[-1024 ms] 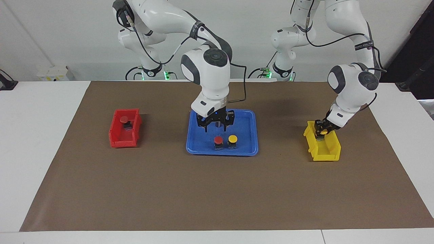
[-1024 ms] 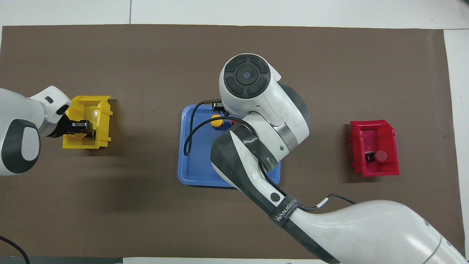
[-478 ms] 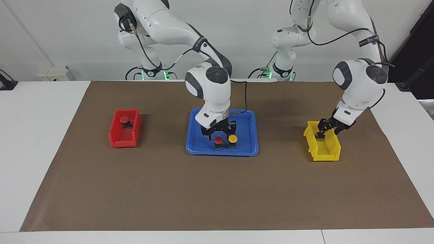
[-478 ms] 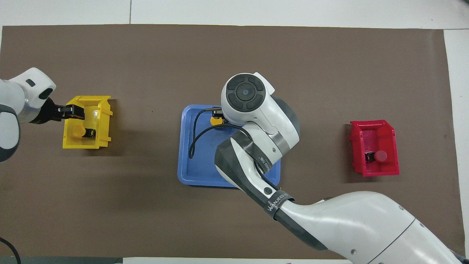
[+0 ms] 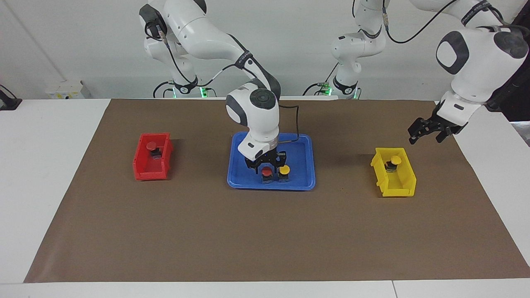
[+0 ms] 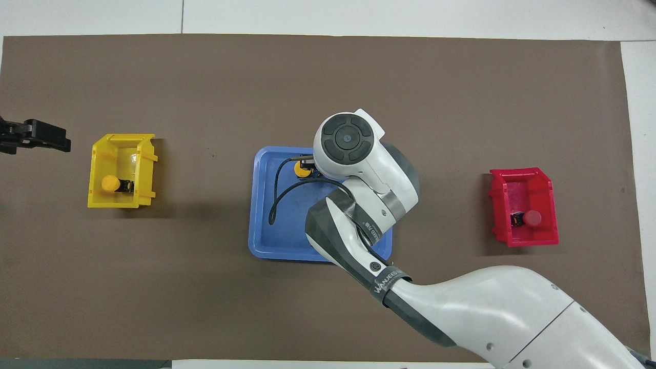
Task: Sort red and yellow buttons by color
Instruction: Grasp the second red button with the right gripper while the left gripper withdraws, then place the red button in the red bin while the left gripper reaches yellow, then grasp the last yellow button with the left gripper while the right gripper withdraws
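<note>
A red button [image 5: 266, 171] and a yellow button [image 5: 284, 169] stand side by side in the blue tray [image 5: 271, 187], at the edge farther from the robots. My right gripper [image 5: 267, 165] is down in the tray, open, with its fingers either side of the red button. In the overhead view the right wrist hides that red button; the yellow one [image 6: 302, 169] shows. A second yellow button [image 5: 395, 160] lies in the yellow bin [image 5: 393, 188]. A second red button [image 5: 151, 145] lies in the red bin [image 5: 151, 174]. My left gripper [image 5: 427, 132] is open and empty, raised over the mat beside the yellow bin.
The brown mat [image 5: 265, 236] covers the table. The yellow bin [image 6: 145, 174] is toward the left arm's end and the red bin [image 6: 523, 177] toward the right arm's end, with the blue tray [image 6: 261, 205] between them.
My left gripper let go of the yellow button in the yellow bin, then rose and drew back. My right gripper came down around the red button in the tray.
</note>
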